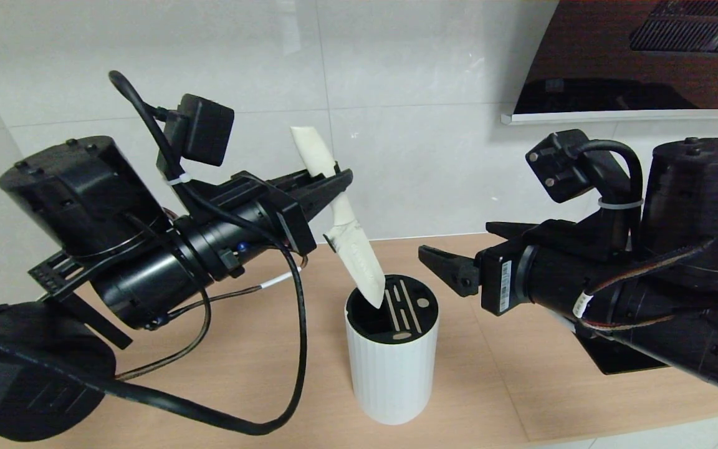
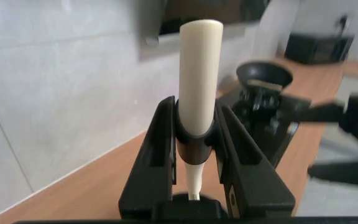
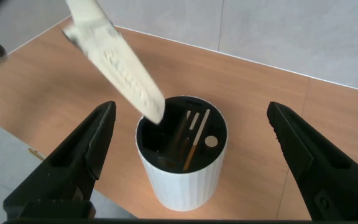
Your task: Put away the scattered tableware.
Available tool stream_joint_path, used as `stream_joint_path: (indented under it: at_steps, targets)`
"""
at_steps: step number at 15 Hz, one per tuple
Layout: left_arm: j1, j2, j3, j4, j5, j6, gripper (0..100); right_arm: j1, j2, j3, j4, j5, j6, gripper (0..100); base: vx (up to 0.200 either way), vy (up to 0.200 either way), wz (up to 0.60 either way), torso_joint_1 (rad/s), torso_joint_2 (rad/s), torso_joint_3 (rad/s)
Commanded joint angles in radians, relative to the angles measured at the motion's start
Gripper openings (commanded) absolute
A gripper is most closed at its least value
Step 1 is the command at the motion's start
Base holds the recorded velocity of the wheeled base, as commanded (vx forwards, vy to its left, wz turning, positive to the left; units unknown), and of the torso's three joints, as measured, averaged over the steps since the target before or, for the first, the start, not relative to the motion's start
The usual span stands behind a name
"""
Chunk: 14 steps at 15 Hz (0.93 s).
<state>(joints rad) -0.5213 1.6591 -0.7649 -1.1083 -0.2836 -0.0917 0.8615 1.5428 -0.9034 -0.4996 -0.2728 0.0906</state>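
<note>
One knife (image 1: 354,252) (image 2: 199,74) (image 3: 122,67), cream-white all over, clamped by the handle between the closed fingers of the left gripper (image 1: 337,181) (image 2: 196,127), handle end pointing up and away, blade slanting down to the right. Blade tip just above the open left part of the one holder (image 1: 390,368) (image 3: 179,180), a white ribbed cylinder with a black top. On the right part of that top, a few narrow slots and one small round hole. Holder standing upright on the wooden counter (image 1: 521,374), near the front edge, between the two arms. Right gripper (image 1: 459,240) (image 3: 191,107) holding nothing, fingers spread wide, level with the holder's top and just to its right, apart from both holder and knife. Raised lettering along the flat of the blade, too small to make out. One white sticker (image 1: 505,284) with a barcode on the right arm behind the gripper, print not legible. Two white cable ties, one on the left camera mount (image 1: 175,179), one on the right (image 1: 617,204). Behind the counter, a pale tiled wall (image 1: 427,93); at the far right, one dark range hood (image 1: 633,62) with a white lower edge. One black cooktop (image 1: 608,358) set into the counter under the right arm, and in the left wrist view one dark pan (image 2: 265,73) on it, farther off.
</note>
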Motion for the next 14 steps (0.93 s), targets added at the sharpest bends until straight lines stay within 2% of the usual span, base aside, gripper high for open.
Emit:
stream_joint_path:
  at_steps: [1,3,5,14]
  targets:
    - [-0.016,0.008,0.018,0.004,0.000,0.009,0,0.001,0.003,0.000,-0.001,0.000,0.000,100,0.000,0.000,0.00,0.000,0.00,0.000]
    - [-0.019,0.007,0.026,0.016,0.000,0.012,0,0.001,0.003,0.000,-0.001,0.000,0.000,100,0.000,0.000,0.00,0.000,0.00,0.000]
    - [-0.019,0.005,0.033,0.051,0.001,0.038,0,0.001,0.003,0.000,-0.001,0.000,0.000,100,0.000,0.000,0.00,0.000,0.00,0.000]
    - [-0.056,0.079,0.065,0.073,0.004,0.055,0,-0.001,0.007,0.003,-0.001,0.000,0.000,100,0.000,0.000,0.00,0.000,0.00,0.000]
